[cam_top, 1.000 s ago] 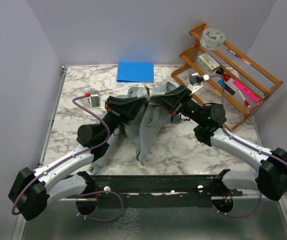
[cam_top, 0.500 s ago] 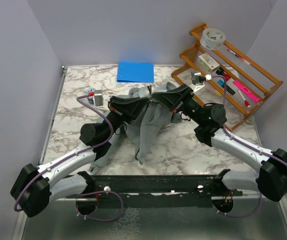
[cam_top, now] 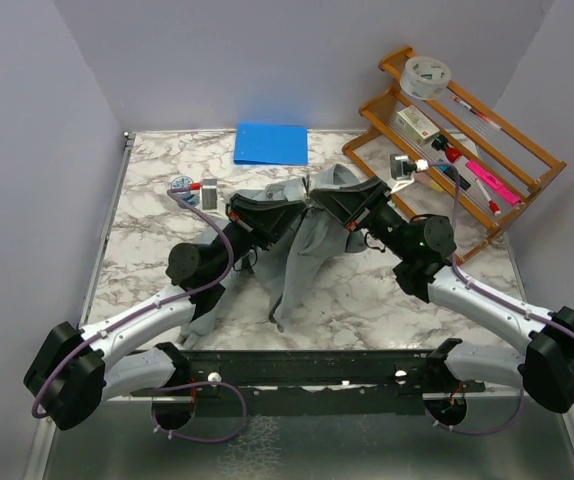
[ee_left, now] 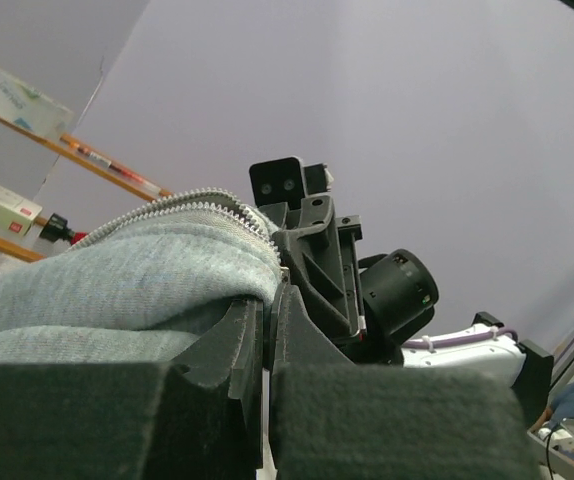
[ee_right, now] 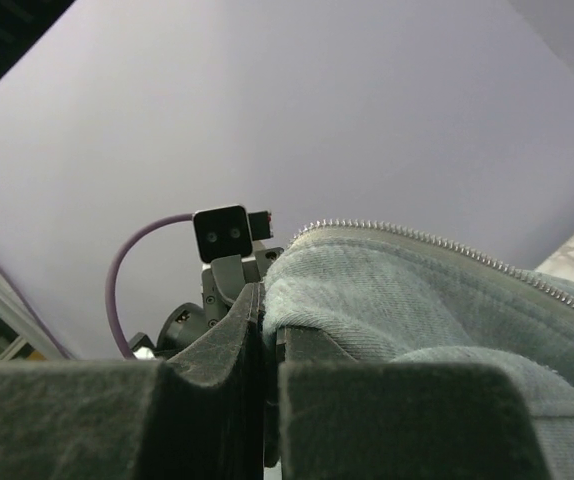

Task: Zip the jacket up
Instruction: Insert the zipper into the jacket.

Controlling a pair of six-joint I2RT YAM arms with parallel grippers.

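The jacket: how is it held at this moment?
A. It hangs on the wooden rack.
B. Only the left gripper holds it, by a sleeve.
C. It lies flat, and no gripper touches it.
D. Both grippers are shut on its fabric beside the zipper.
D: the wrist views show the left gripper and the right gripper each shut on grey fabric of the jacket, close beside the zipper teeth.

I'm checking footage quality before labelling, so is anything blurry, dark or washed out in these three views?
Top external: evenly lit and sharp, only soft shadows on the table beside the jacket. Left wrist: left finger pads dark and out of focus, zipper teeth crisp. Right wrist: likewise, right finger pads blurred, no glare.
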